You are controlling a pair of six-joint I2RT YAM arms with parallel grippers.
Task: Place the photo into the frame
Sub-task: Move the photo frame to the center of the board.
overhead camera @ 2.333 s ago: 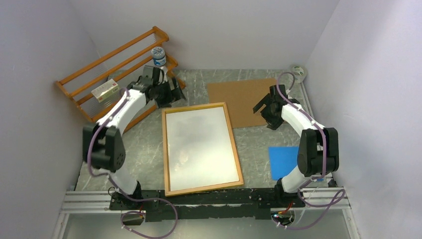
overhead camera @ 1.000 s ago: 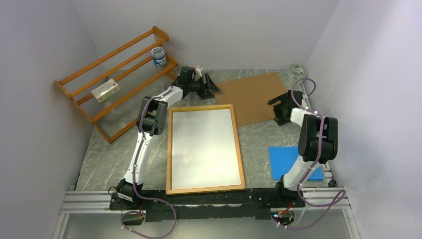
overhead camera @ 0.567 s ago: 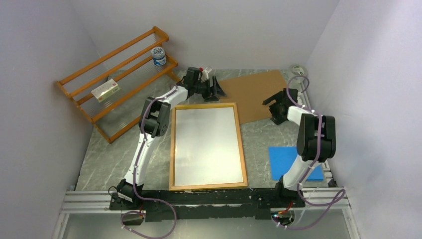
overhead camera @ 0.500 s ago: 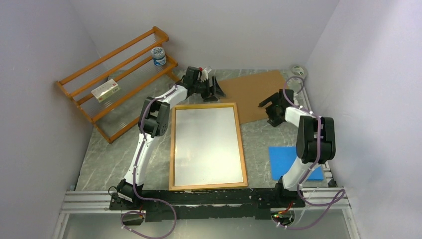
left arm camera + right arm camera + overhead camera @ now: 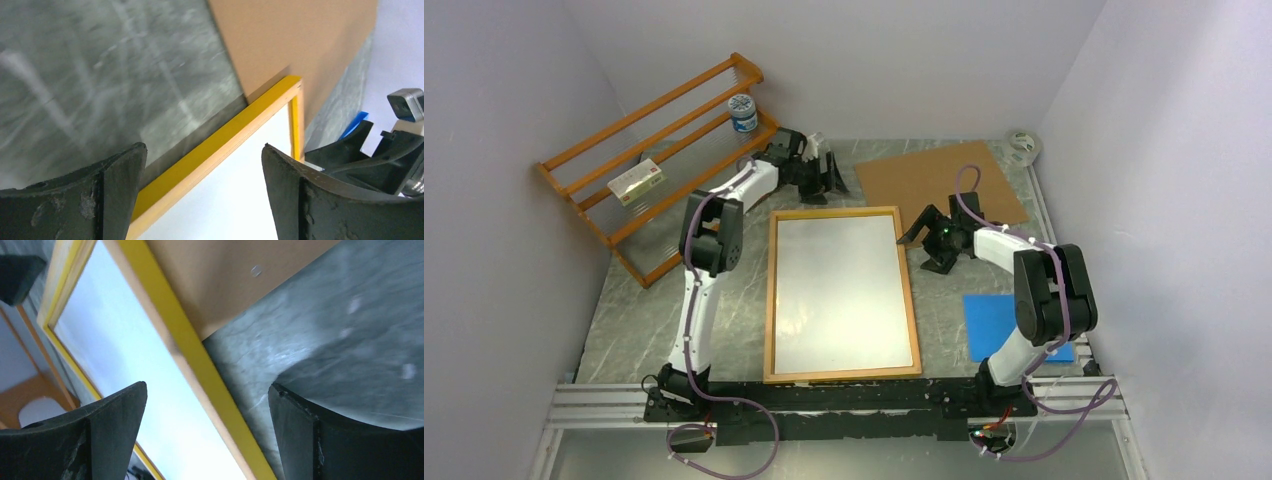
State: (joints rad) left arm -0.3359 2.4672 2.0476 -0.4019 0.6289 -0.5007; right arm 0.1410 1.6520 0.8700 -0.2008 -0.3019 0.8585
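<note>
The frame (image 5: 910,290) lies flat in the middle of the table, its wood side up and its yellow edge (image 5: 240,132) (image 5: 165,305) showing in both wrist views. A plain white sheet (image 5: 844,290) fills its opening; it looks like the photo's back, and no print shows. My left gripper (image 5: 826,180) hovers open just beyond the middle of the frame's far rail, and its wrist view (image 5: 204,146) has the far rail between its fingers. My right gripper (image 5: 921,248) is open beside the frame's right rail near the far corner, straddling that rail (image 5: 207,386). Neither holds anything.
A brown backing board (image 5: 939,180) lies at the back right, its near edge close to the frame's far right corner. A blue sheet (image 5: 996,320) lies at the right. An orange slatted rack (image 5: 654,150) with a can (image 5: 742,112) and a small box (image 5: 636,182) stands back left. A tape roll (image 5: 1022,142) sits in the back right corner.
The left gripper drew back left from the board's corner and opened wider. The right arm swung from beside the board down and left to the frame's right rail. The frame has straightened.
</note>
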